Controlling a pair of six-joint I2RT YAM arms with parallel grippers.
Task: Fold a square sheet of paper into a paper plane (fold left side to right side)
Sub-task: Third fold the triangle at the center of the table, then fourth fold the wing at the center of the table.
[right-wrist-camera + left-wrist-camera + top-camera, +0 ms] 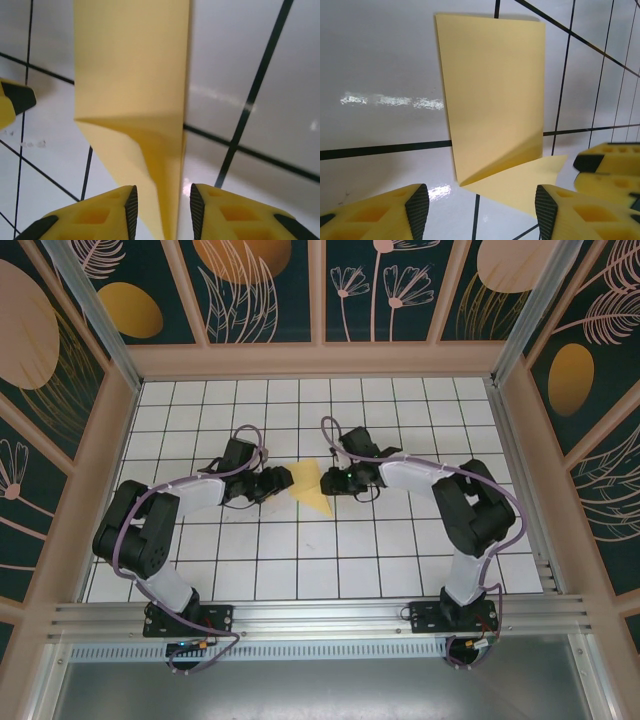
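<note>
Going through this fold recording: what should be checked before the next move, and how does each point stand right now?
1. Paper lies between both grippers: ok.
2. Left gripper open, not gripping the paper: ok.
3. Paper runs through the right gripper: ok.
4. Right grip firm: cannot tell.
5. Fold pressed flat: not ok, part of the paper stands raised.
6. Edges matched: cannot tell.

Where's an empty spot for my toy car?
Bare: white tiles along the wooden back wall, and near tiles by the metal rail. Crowded: the middle, left end effector and right end effector flanking the thin yellow paper sheet.
</note>
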